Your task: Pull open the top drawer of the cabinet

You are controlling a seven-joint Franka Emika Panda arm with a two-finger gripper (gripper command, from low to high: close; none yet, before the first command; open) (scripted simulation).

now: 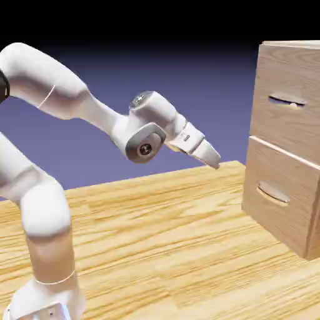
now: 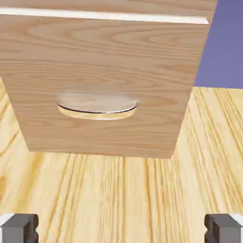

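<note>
Counter [image 1: 162, 219] wood lies bare between your claw [image 1: 212, 157] and the cabinet [image 1: 284, 147], open room ahead. Your claw hangs spread wide, holding nothing, tilted down toward the lower drawer [image 2: 104, 76], whose curved handle [image 2: 97, 105] sits in the hand view, running crosswise. Only the exterior view shows the top drawer [image 1: 289, 100], shut, up on the right, its handle [image 1: 287, 100] level, facing the arm
</note>
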